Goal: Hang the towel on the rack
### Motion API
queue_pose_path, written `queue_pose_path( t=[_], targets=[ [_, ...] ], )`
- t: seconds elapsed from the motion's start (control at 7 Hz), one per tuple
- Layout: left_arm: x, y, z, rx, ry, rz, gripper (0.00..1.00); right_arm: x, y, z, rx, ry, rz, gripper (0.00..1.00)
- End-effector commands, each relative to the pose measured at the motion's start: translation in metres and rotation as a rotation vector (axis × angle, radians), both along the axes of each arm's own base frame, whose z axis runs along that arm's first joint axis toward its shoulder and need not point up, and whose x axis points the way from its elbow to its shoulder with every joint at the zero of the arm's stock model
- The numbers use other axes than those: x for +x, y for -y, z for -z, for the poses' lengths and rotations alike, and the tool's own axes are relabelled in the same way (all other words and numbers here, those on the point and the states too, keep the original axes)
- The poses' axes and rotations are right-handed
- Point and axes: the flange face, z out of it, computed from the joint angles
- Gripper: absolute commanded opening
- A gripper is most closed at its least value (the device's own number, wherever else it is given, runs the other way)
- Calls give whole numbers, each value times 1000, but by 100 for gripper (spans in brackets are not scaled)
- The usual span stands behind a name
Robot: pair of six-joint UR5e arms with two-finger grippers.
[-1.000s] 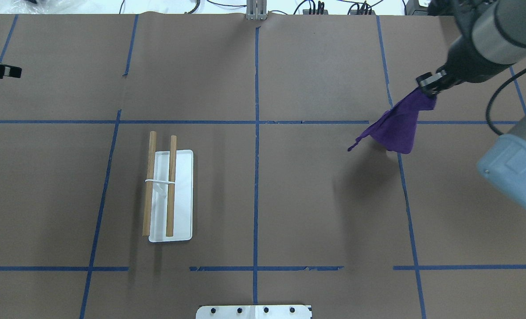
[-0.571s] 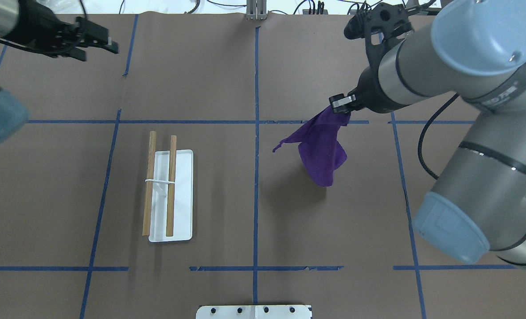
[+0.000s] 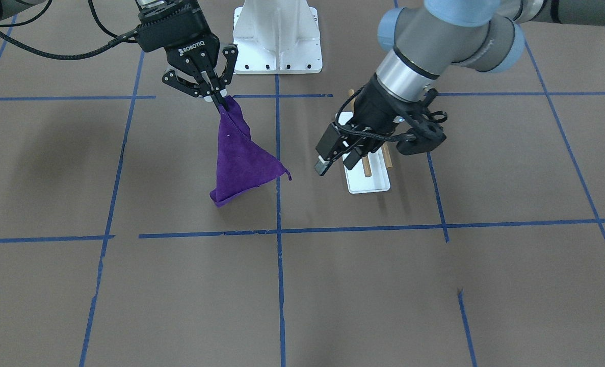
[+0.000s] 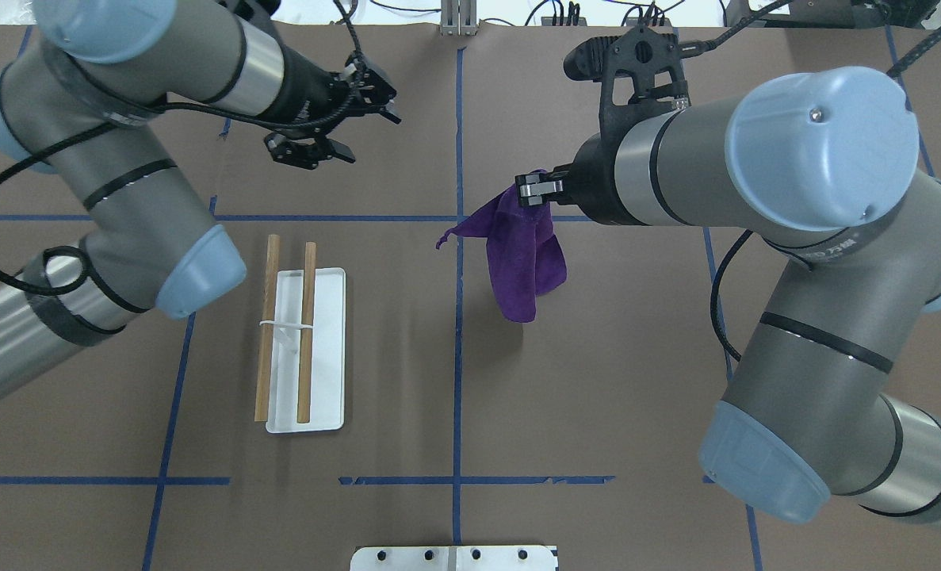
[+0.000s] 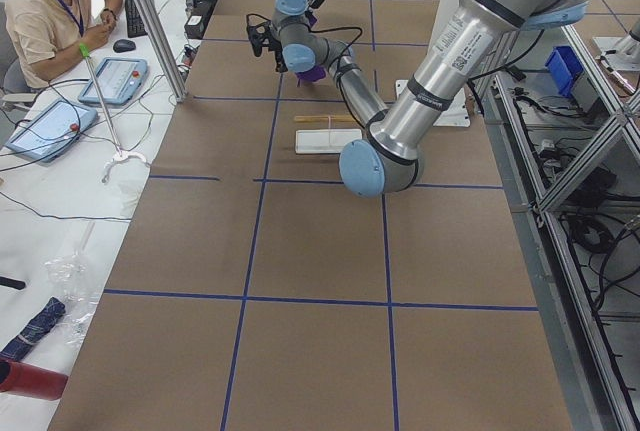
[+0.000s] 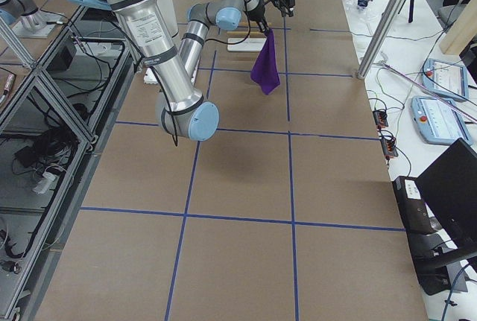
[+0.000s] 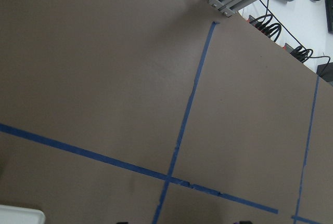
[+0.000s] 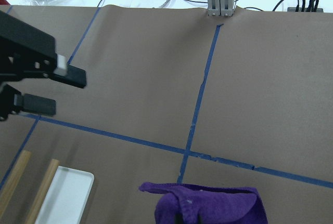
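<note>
Towel (image 4: pixel 525 262): hung by one corner at centre of the overhead view, seemingly clear of the table (image 4: pixel 597 412).
Right gripper (image 4: pixel 535 190): clamped on that corner.
Left gripper (image 4: pixel 369 136): jaws spread wide, nothing held, upper left.
Rack (image 4: pixel 300 349): placed left of centre, well apart from towel.

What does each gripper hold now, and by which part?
The right gripper pinches the towel by one corner; the left gripper is open, empty.

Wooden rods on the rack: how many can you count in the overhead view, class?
2. One rod runs over the white base's edge on the view's left; the other rod runs parallel to it over the base. Neither is hidden overhead.
</note>
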Motion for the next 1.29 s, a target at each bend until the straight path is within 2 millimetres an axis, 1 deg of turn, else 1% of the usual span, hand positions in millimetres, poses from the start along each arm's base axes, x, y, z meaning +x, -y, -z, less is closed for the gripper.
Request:
queue_pose_path(
  t=[0.0,0.14,0.29,0.43,0.57,0.71,0.86,1.0,1.14],
  targets=[
    [44,-18,31,-108,-38,17,77,0,-3,6,26,40,-17,0],
    [56,-30,38,-133,-53,3,78,0,-2,6,28,39,-19,0],
    [62,-36,43,-142,-64,-2,80,0,-2,6,29,40,-19,0],
    [72,-45,46,-146,-65,0,80,0,-2,6,29,40,-19,0],
    [73,-47,48,-145,-69,-2,80,0,-2,7,30,41,-19,0],
    [73,-46,49,-142,-70,5,71,0,-2,6,29,40,-19,0],
    [73,-50,51,-131,-74,22,36,1,-3,8,32,42,-17,0],
    [74,-51,49,-133,-73,21,7,1,-3,8,32,42,-17,0],
    [73,-52,50,-131,-75,21,3,1,-3,8,32,42,-17,0]
  ],
)
